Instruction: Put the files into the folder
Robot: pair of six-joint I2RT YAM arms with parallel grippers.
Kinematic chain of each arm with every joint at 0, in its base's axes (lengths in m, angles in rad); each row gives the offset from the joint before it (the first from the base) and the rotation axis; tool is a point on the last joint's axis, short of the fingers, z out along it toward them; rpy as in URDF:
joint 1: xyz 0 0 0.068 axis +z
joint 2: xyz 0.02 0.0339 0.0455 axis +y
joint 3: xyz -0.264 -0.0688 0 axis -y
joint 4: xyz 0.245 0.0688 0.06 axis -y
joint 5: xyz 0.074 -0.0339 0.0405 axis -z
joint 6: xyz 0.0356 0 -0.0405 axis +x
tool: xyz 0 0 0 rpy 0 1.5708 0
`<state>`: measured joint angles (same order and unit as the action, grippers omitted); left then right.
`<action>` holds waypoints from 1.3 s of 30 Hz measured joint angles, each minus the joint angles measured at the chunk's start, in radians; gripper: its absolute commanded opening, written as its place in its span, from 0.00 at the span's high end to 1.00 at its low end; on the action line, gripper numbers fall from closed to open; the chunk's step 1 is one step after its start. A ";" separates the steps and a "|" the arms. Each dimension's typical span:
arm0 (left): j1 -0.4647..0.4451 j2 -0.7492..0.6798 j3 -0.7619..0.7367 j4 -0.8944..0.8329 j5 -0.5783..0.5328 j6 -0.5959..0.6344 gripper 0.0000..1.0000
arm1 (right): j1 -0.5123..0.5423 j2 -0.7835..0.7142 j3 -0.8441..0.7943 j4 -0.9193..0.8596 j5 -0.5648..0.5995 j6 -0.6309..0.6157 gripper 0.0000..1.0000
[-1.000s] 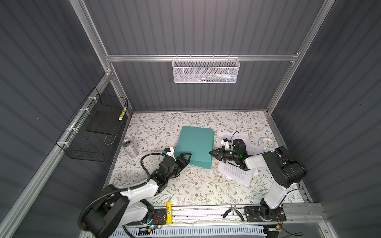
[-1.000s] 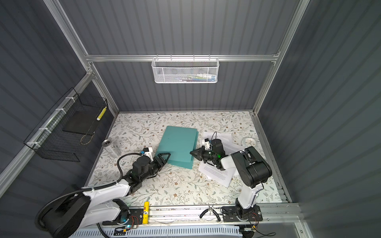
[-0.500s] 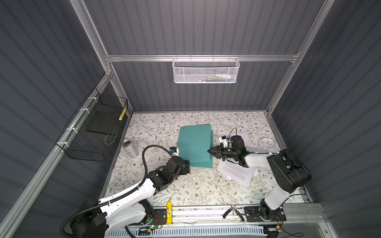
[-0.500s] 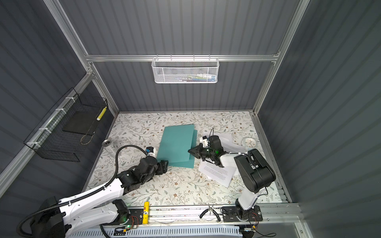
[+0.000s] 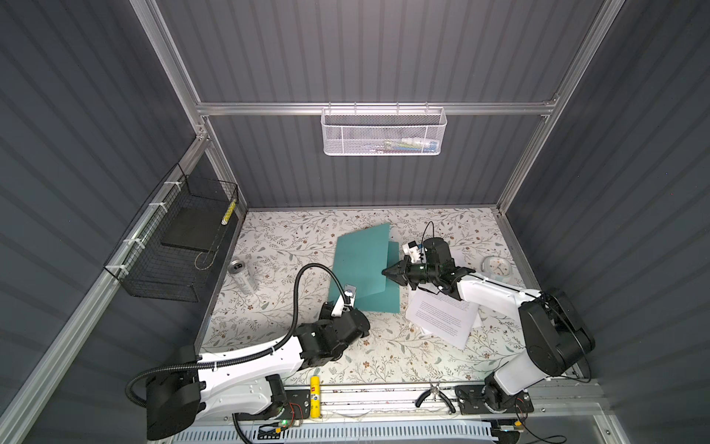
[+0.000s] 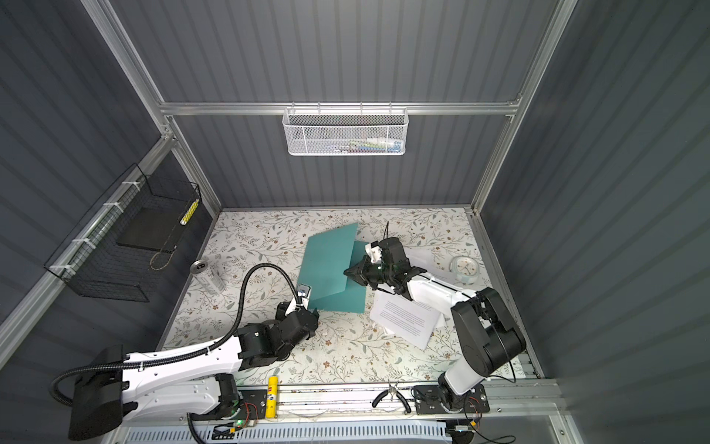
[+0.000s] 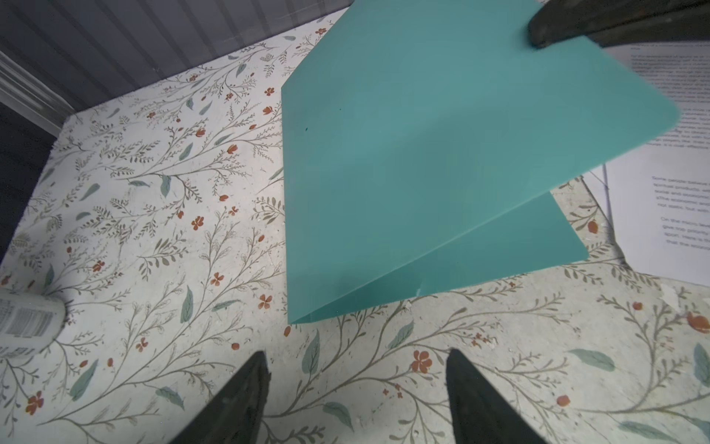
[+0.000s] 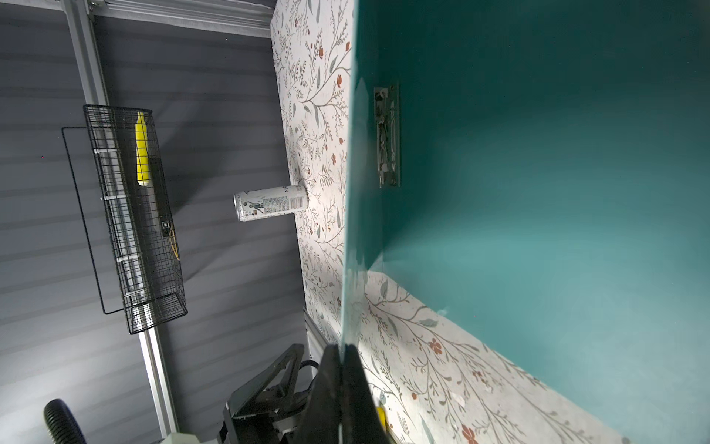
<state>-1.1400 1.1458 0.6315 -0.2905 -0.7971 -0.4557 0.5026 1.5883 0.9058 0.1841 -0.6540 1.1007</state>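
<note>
Right wrist view: right gripper [image 8: 340, 371] is pinching the free edge of the top cover of the teal folder [image 8: 538, 192], jaws closed on it, and is holding that cover raised off the bottom leaf. A silver clip bar [image 8: 387, 136] is showing inside near the spine. Left wrist view: left gripper [image 7: 357, 369] is hovering over the floral worktop [image 7: 153, 192] near the folder's closest corner, jaws standing apart and gripping nothing. In both top views, printed files [image 5: 442, 317] are lying on the worktop just beside the folder.
</note>
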 measured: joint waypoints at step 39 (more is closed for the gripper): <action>0.000 0.186 0.175 0.088 0.007 0.208 1.00 | 0.091 -0.028 0.112 -0.102 0.024 0.006 0.81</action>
<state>-1.1400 1.3315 0.8066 -0.2028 -0.7898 -0.2478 0.5938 1.5604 1.0180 0.0818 -0.6304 1.1069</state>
